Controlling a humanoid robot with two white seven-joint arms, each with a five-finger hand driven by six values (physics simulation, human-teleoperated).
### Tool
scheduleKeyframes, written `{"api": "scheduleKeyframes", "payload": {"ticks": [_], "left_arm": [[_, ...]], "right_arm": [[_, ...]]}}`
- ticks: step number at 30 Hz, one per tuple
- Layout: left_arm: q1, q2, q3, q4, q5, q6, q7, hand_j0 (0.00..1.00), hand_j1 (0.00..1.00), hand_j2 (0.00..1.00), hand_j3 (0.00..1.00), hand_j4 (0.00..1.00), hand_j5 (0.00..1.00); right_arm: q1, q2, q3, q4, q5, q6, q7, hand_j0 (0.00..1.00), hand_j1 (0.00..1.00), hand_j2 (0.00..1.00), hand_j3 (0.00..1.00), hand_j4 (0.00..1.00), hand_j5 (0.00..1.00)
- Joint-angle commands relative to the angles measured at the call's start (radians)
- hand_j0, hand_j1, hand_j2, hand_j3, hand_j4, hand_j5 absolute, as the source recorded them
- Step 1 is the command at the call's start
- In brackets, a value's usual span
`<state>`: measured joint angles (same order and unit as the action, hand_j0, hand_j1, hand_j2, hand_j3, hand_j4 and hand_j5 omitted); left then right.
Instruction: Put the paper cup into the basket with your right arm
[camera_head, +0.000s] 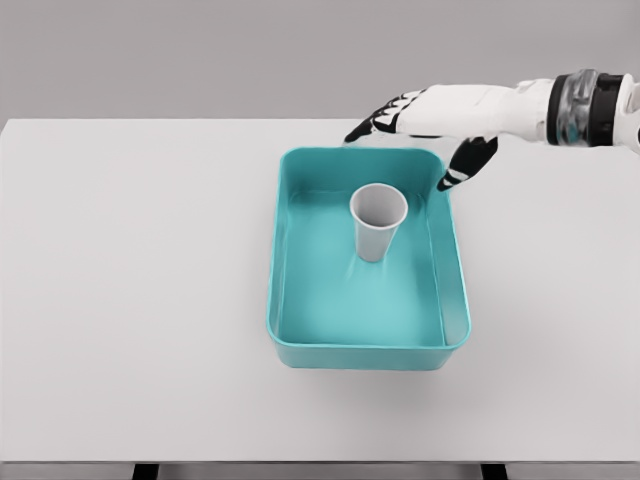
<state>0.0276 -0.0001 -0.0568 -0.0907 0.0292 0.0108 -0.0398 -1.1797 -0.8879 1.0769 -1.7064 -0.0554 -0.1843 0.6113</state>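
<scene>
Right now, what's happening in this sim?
The cup stands upright inside the teal basket on the white table. The right hand hovers over the basket's far right corner, fingers spread, holding nothing. It is clear of the cup. The left arm is out of view.

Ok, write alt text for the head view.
A white paper cup stands upright inside a teal rectangular plastic basket on a white table. The robot's white right hand, fingers open and empty, hovers over the basket's far right corner.
</scene>
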Motion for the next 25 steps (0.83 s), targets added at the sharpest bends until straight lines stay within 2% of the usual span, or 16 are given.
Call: {"api": "scheduleKeyframes", "payload": {"ticks": [1, 2, 4, 7, 11, 25], "left_arm": [[0.000, 0.000, 0.000, 0.000, 0.000, 0.000, 0.000, 1.00, 1.00, 1.00, 1.00, 1.00, 1.00], [0.000, 0.000, 0.000, 0.000, 0.000, 0.000, 0.000, 1.00, 1.00, 1.00, 1.00, 1.00, 1.00], [0.000, 0.000, 0.000, 0.000, 0.000, 0.000, 0.000, 1.00, 1.00, 1.00, 1.00, 1.00, 1.00], [0.000, 0.000, 0.000, 0.000, 0.000, 0.000, 0.000, 1.00, 1.00, 1.00, 1.00, 1.00, 1.00], [0.000, 0.000, 0.000, 0.000, 0.000, 0.000, 0.000, 1.00, 1.00, 1.00, 1.00, 1.00, 1.00], [0.000, 0.000, 0.000, 0.000, -0.002, 0.000, -0.003, 1.00, 1.00, 1.00, 1.00, 1.00, 1.00]], "right_arm": [[0.006, -0.036, -0.068, -0.035, -0.031, -0.001, 0.000, 1.00, 1.00, 1.00, 1.00, 1.00, 1.00], [0.048, -0.039, -0.113, -0.038, -0.032, -0.006, 0.000, 1.00, 1.00, 1.00, 1.00, 1.00, 1.00], [0.178, -0.055, -0.288, -0.045, -0.044, -0.029, 0.000, 1.00, 1.00, 1.00, 1.00, 1.00, 1.00], [0.350, -0.108, -0.500, -0.045, -0.115, -0.125, 0.000, 1.00, 1.00, 1.00, 1.00, 1.00, 1.00], [0.552, -0.118, -0.669, -0.045, -0.144, -0.219, 0.000, 1.00, 1.00, 1.00, 1.00, 1.00, 1.00], [0.611, -0.109, -0.677, -0.047, -0.152, -0.236, 0.000, 1.00, 1.00, 1.00, 1.00, 1.00, 1.00]]}}
